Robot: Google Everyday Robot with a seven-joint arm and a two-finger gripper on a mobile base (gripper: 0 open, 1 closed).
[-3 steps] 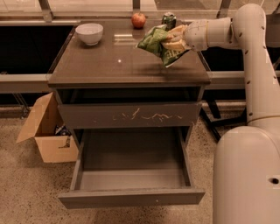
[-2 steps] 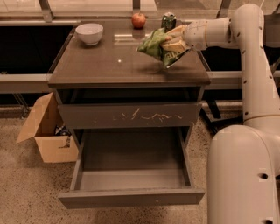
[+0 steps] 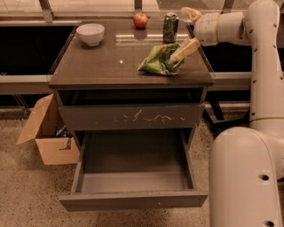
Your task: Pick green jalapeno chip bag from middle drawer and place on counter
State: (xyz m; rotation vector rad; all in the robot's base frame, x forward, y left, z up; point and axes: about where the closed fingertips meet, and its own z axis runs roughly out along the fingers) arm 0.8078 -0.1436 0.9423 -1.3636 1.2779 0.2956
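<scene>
The green jalapeno chip bag (image 3: 159, 60) lies crinkled on the right part of the counter (image 3: 106, 62). My gripper (image 3: 179, 35) is just right of and above the bag, and it is open. Its lower finger (image 3: 185, 48) rests against the bag's right edge, and its upper finger (image 3: 190, 13) is raised well clear. The middle drawer (image 3: 133, 199) is pulled out below, and its inside looks empty. Above it is the shut drawer front with pale scratch marks (image 3: 133, 116).
A white bowl (image 3: 90, 33) stands at the counter's back left, a red apple (image 3: 140, 20) at the back middle and a green soda can (image 3: 170, 27) just behind the bag. An open cardboard box (image 3: 44, 135) sits on the floor to the left. My base (image 3: 248, 177) stands right of the drawer.
The bag was held up above the counter's right side. It now lies on the counter, and the fingers have spread apart and let it go.
</scene>
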